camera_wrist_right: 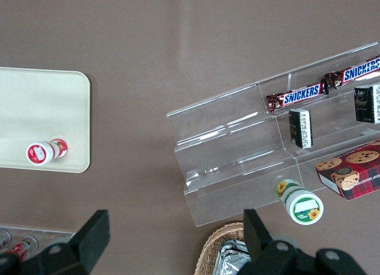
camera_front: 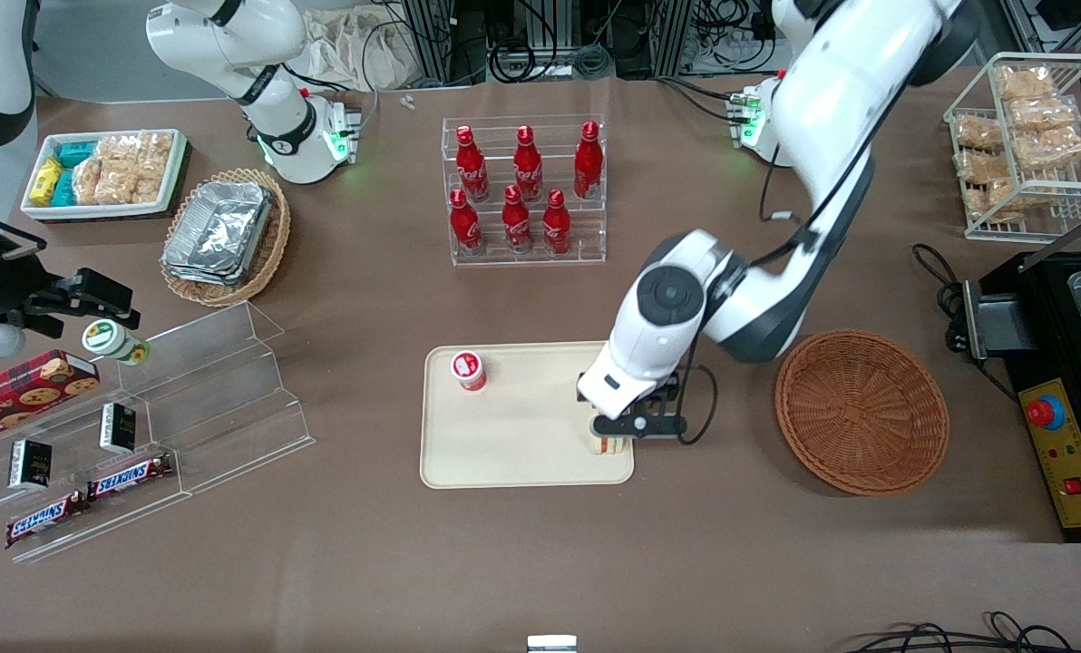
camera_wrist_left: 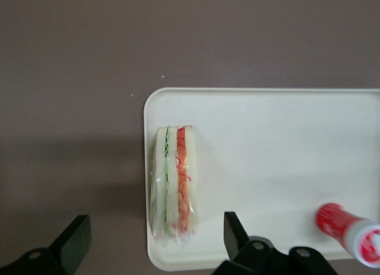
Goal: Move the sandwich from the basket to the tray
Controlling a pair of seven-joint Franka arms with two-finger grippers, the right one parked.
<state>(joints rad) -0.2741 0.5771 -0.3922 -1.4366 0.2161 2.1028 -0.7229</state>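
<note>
Left wrist view shows the sandwich (camera_wrist_left: 174, 183) resting on edge on the tray (camera_wrist_left: 279, 162), close along the tray's short rim, with the gripper (camera_wrist_left: 155, 242) spread wide: one finger hangs over the bare table and the other over the tray, neither touching the wrapper. So the piece looks set down and released, and the step in hand seems to be clearing away. To do that well I would lift straight up, keeping the jaws spread until they are above the bread, since a sideways drift could catch the film and tip the wedge over the low rim. In the front view the gripper (camera_front: 636, 426) sits just above the sandwich (camera_front: 609, 444) at the tray's (camera_front: 513, 453) end nearest the basket (camera_front: 861, 410), which lies just beside the tray toward the working arm's end of the table and holds nothing. A small red-and-white cup (camera_front: 469, 370) stands on the tray well apart from the sandwich. The brown table (camera_front: 540, 562) also carries a clear rack of red bottles (camera_front: 524, 186) farther from the camera.
</note>
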